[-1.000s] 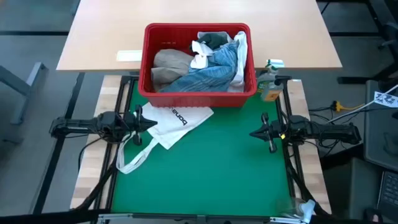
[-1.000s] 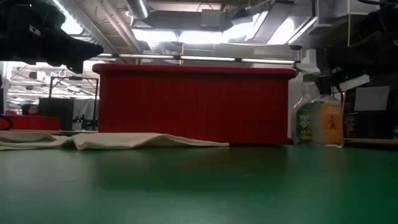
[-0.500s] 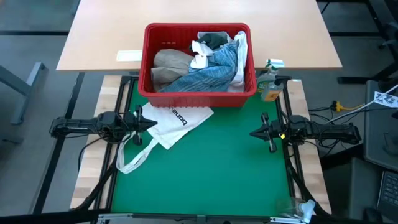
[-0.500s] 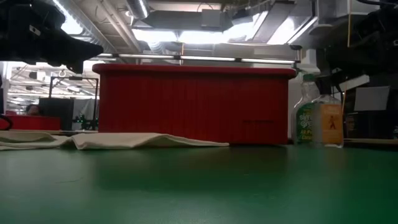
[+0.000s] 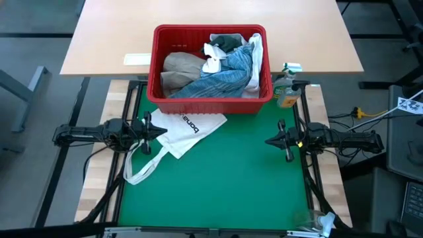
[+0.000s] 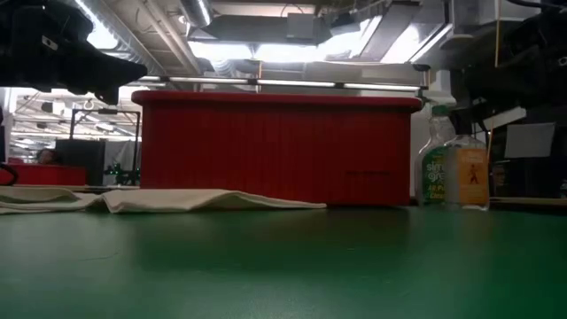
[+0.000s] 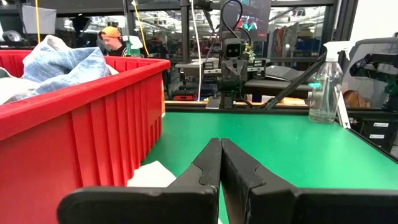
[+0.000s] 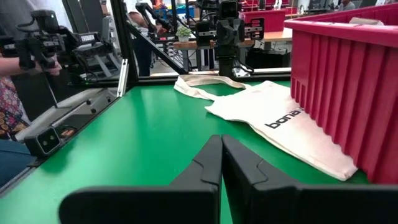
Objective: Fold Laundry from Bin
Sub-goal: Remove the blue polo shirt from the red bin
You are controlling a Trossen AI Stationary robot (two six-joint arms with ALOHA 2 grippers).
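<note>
1. The left gripper [image 5: 160,129] hangs over the left edge of the green mat [image 5: 225,178], its fingers [image 7: 208,168] pressed together with nothing between them
2. Its tips point inward above the white tote bag [image 5: 185,129], which lies flat on the mat just in front of the bin [image 5: 210,104], one strap [image 5: 139,168] trailing toward the near left corner
3. The right gripper [image 5: 269,141] hangs over the mat's right edge, facing the left one, fingers [image 8: 211,165] likewise closed and empty
4. The red bin stands at the mat's far edge, in the middle
5. The laundry [image 5: 218,69] is all inside the bin: a tan piece at its left side, blue-striped cloth across the middle and right, white and dark pieces toward the far right corner
6. A spray bottle [image 5: 286,86] stands at the far right corner of the mat, just beside the bin
7. A person [image 7: 114,41] shows in the room beyond the table
</note>
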